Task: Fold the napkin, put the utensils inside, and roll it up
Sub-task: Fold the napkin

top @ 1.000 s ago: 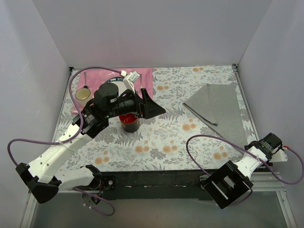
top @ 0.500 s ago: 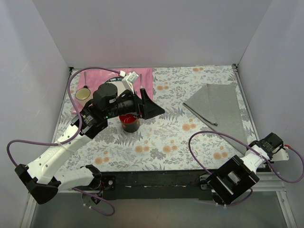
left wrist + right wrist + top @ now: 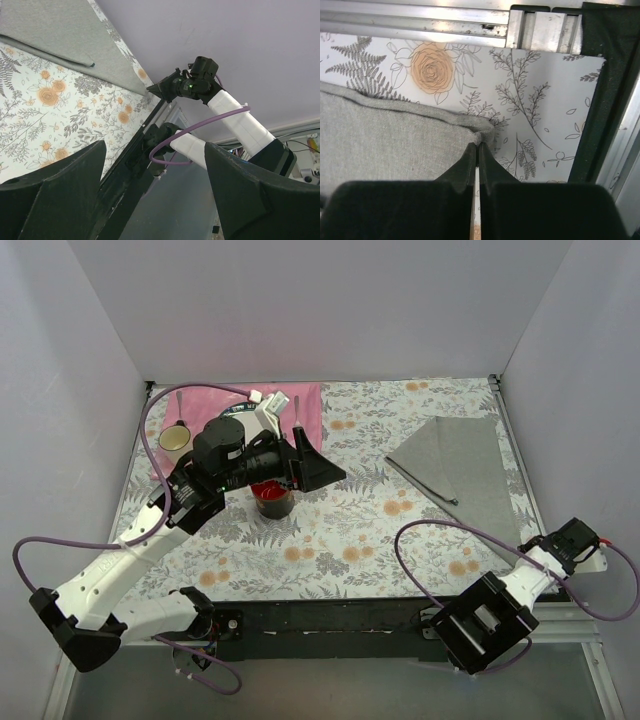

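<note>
left tool (image 3: 322, 468): released, near dark cup (image 3: 272, 499), red inside | right tool (image 3: 478, 146): clenched on napkin (image 3: 395, 137) corner | mug (image 3: 175, 438): on placemat (image 3: 300, 405), contents unclear | utensils (image 3: 421, 480): lying on placemat

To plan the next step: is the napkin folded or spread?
Folded: the napkin lies four-sided with one corner folded over, and the right wrist view shows two layered edges at its corner.

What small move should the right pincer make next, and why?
Probably lift a little and check that the cloth comes up. The right pincer is shut at the near corner of the grey napkin, which puckers at its tips, and a folded flap of cloth lies along the napkin's slanted edge, so folding over it likely follows.
</note>
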Robot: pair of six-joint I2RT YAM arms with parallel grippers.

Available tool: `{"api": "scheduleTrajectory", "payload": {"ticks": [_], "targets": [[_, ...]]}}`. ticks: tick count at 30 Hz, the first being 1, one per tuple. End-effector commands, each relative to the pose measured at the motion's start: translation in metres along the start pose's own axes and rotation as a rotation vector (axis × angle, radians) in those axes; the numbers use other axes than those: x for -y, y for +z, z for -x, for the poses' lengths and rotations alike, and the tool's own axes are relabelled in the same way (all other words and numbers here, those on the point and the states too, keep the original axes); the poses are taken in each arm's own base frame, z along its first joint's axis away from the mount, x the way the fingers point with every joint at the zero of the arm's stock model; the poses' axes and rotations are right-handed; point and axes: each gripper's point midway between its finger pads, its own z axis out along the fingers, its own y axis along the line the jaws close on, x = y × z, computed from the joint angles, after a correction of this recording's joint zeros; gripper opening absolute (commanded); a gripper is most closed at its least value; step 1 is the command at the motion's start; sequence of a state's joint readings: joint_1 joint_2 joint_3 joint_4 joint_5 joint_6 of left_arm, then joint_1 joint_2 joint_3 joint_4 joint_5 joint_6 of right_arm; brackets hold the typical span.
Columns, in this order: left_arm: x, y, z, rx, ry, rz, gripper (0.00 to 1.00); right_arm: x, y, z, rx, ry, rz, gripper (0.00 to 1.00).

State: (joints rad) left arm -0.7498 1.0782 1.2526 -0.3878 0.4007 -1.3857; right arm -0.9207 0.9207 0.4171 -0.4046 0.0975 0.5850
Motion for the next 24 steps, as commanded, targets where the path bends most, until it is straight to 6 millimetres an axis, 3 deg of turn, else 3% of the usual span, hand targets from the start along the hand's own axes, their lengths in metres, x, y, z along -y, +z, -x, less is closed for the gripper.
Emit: {"api": "scheduleTrajectory", "payload": {"ticks": [1, 6, 7, 10, 11, 14, 20, 23, 24], "targets": [[0.002, -0.007, 0.002, 0.027, 0.001, -0.009, 0.80, -0.041, -0.020, 0.023, 0.028, -0.066, 0.148, 0.01], [-0.002, -0.004, -0.002, 0.030, -0.018, -0.012, 0.80, -0.094, -0.045, 0.019, 0.004, -0.242, 0.278, 0.01], [-0.002, -0.004, -0.003, 0.029, -0.021, -0.013, 0.80, -0.107, -0.055, 0.032, 0.054, -0.284, 0.294, 0.01], [-0.007, -0.002, -0.005, 0.033, -0.027, -0.005, 0.80, -0.145, -0.079, 0.026, 0.075, -0.411, 0.415, 0.01], [-0.009, -0.002, -0.006, 0.036, -0.029, 0.000, 0.80, -0.162, -0.093, 0.032, 0.107, -0.442, 0.467, 0.01], [-0.012, 0.000, -0.006, 0.041, -0.031, 0.007, 0.80, -0.200, -0.118, 0.021, 0.111, -0.578, 0.580, 0.01], [-0.018, 0.002, -0.007, 0.048, -0.041, 0.020, 0.80, -0.257, -0.147, -0.006, 0.097, -0.769, 0.773, 0.01], [-0.019, 0.004, -0.008, 0.040, -0.045, 0.023, 0.80, -0.286, -0.159, -0.018, 0.078, -0.834, 0.851, 0.01], [-0.020, 0.004, -0.008, 0.040, -0.042, 0.026, 0.80, -0.291, -0.153, -0.025, 0.056, -0.866, 0.847, 0.01]]}}
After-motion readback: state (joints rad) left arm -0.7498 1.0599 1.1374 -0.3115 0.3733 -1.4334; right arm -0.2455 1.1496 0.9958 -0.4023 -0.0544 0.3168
